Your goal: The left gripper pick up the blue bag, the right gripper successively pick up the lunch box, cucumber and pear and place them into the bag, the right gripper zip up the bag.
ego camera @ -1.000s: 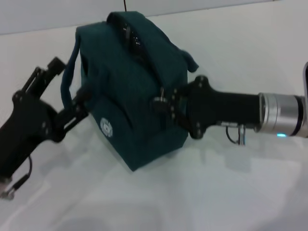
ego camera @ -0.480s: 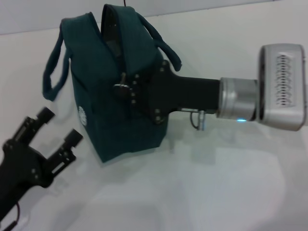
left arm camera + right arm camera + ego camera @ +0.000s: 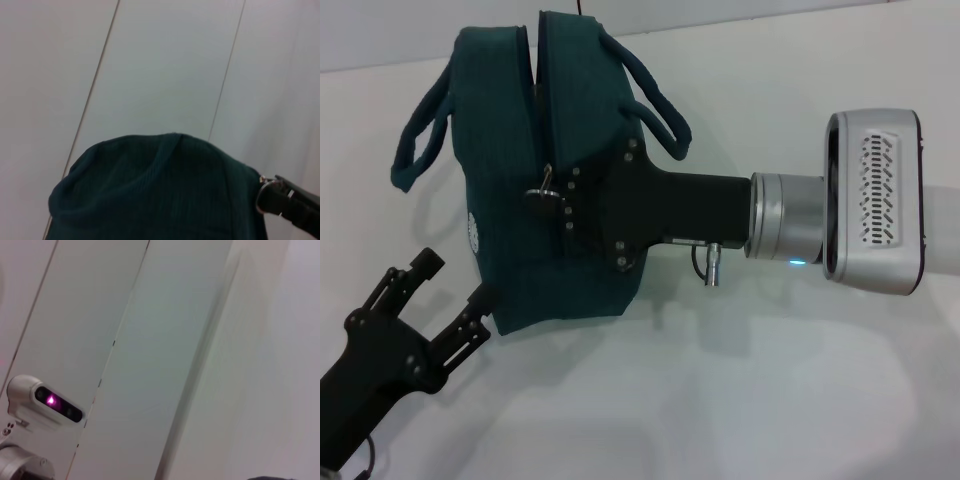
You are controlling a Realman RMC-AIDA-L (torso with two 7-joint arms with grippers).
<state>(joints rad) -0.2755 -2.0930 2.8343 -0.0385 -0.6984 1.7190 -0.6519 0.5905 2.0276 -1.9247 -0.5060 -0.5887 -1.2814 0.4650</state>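
The blue bag (image 3: 530,170), dark teal with two loop handles, stands on the white table (image 3: 740,400). Its top seam runs as a narrow dark slit. My right gripper (image 3: 552,196) reaches in from the right and is shut on the metal zipper pull (image 3: 542,188) on the bag's near end. My left gripper (image 3: 452,282) is open and empty at the lower left, just clear of the bag's bottom corner. The left wrist view shows the bag's fabric (image 3: 150,195) and the right gripper's tip (image 3: 282,200). Lunch box, cucumber and pear are out of view.
The right arm's silver wrist housing (image 3: 872,205) hangs over the table's right side. The right wrist view shows only pale wall panels and a small camera unit (image 3: 50,402).
My left gripper has dropped to the lower left. My right gripper has moved left with the zipper pull; the bag shifted left and turned.
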